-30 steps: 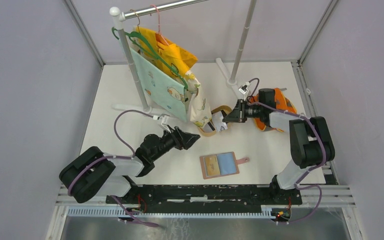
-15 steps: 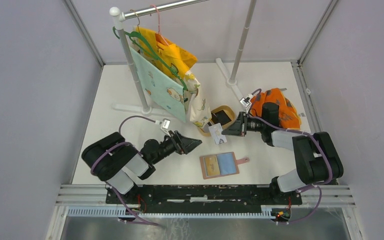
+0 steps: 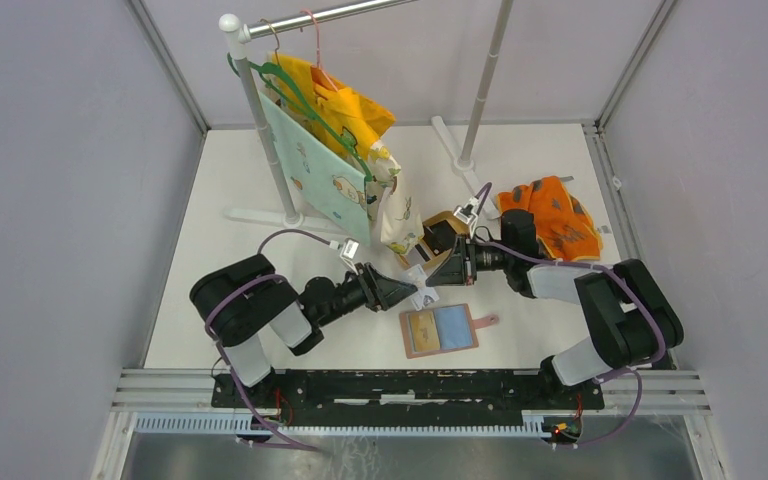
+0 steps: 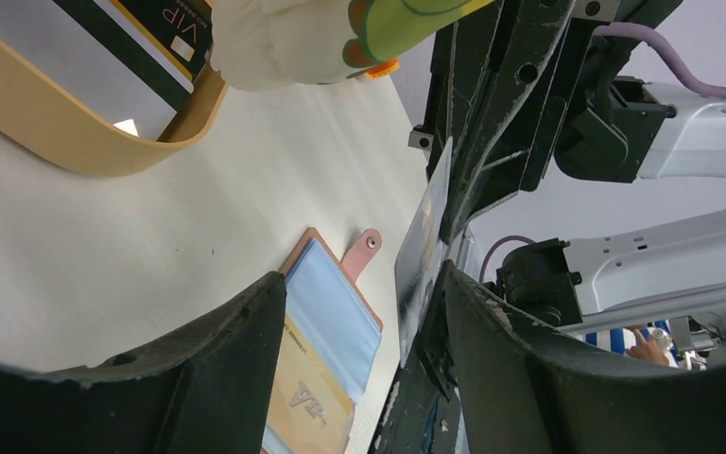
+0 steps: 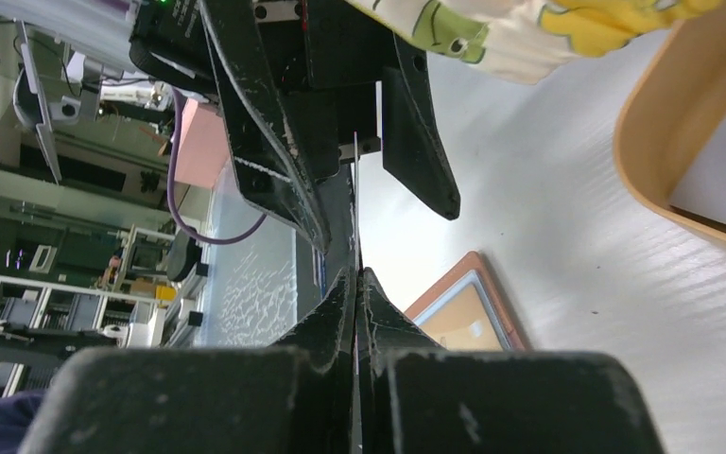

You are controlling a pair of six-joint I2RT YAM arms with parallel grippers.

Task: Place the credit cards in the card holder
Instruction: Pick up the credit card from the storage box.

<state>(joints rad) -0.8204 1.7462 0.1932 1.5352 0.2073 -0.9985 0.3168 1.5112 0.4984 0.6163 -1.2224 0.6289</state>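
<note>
My right gripper is shut on a pale credit card, held on edge well above the table. In the right wrist view the card sticks out edge-on from the shut gripper. My left gripper is open, one finger on each side of that card; in the left wrist view the card stands close to the right finger of the gripper. The card holder lies open below them, a tan card in its left pocket; it also shows in the left wrist view.
A tan oval dish behind the grippers holds more cards, a dark VIP one and a grey one. A rack with hanging cloths stands at the back left. An orange cloth lies at the right.
My right gripper carried the card from the dish down and left toward the card holder. My left arm swung right until its open jaws came around the card.
</note>
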